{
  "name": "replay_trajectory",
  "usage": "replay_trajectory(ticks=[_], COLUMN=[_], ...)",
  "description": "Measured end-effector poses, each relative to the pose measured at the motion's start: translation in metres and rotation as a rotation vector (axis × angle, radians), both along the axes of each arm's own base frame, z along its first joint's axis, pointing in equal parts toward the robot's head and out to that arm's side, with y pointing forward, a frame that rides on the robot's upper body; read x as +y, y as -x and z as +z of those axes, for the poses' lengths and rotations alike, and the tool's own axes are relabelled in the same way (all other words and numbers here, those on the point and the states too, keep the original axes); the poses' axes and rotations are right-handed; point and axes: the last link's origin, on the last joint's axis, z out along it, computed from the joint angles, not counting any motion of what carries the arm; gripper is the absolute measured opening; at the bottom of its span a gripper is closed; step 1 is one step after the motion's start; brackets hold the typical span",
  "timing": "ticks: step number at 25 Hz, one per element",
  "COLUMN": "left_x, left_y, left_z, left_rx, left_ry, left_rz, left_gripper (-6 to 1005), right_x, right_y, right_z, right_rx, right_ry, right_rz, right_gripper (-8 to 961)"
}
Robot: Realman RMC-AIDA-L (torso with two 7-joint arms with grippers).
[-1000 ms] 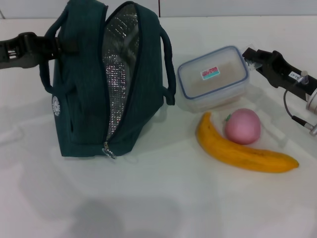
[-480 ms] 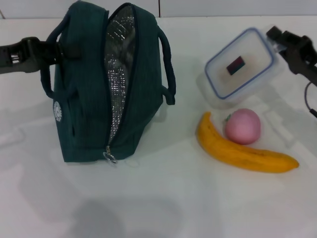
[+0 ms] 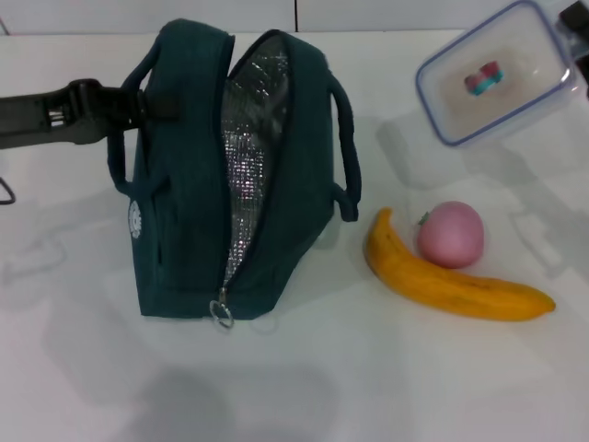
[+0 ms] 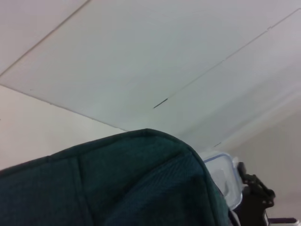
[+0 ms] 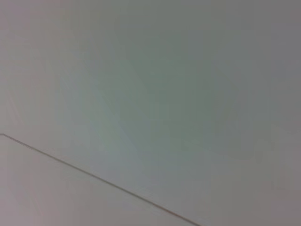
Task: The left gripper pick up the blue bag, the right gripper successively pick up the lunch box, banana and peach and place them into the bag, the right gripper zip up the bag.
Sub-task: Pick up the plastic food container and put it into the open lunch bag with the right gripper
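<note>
The left gripper reaches in from the robot's left and clamps the near handle of the blue bag, whose unzipped mouth gapes to show its silver foil lining, the zipper ring hanging at the low end. Up at the far right corner of the head view, the lunch box hangs tilted in the air, well clear of the table, with only a dark sliver of the right gripper visible at its edge; the box appears to be held there, though whether the fingers are closed on it cannot be told. The banana and the peach lie on the table to the right of the bag, the peach tucked against the banana's inner curve.

The bag looks soft and floppy, so the handle hold likely matters for keeping the mouth open. The box seems light, rigid and smooth-sided, best taken across its short walls. The banana and peach would probably bruise under a hard squeeze; mid-body grips look safest, and the round peach may roll.
</note>
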Motion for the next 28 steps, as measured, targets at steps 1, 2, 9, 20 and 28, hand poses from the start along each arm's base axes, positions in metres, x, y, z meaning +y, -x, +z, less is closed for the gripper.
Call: replay_trajectory(ticks=[1,2,9,20,28], left_x=[0.001,0.002,0.004,0.007,0.009], left_y=[-0.002,-0.004,-0.015,-0.028,-0.034], left_z=[-0.001,-0.001,-0.013,-0.023,-0.027], left_rx=[-0.003,-0.006,-0.034,-0.049,-0.055], left_ry=[0.002,0.003,0.025,0.045,0.044], left_rz=[-0.004,-0.007,-0.024,-0.054,-0.073], left_gripper=[44,44,44,44,44], right_x=[-0.001,-0.002,0.004,0.039,0.053], right_y=[0.001,0.003,0.030,0.094,0.128], right_z=[0.003,0.005,0.019,0.018,0.006], right_rx=[0.015,0.029,0.127,0.170,0.130], right_ry=[-0.012,-0.019,-0.032,0.025,0.104], right_rz=[0.010,0.021,0.156,0.327,0.397], right_gripper=[111,112,116,123,128])
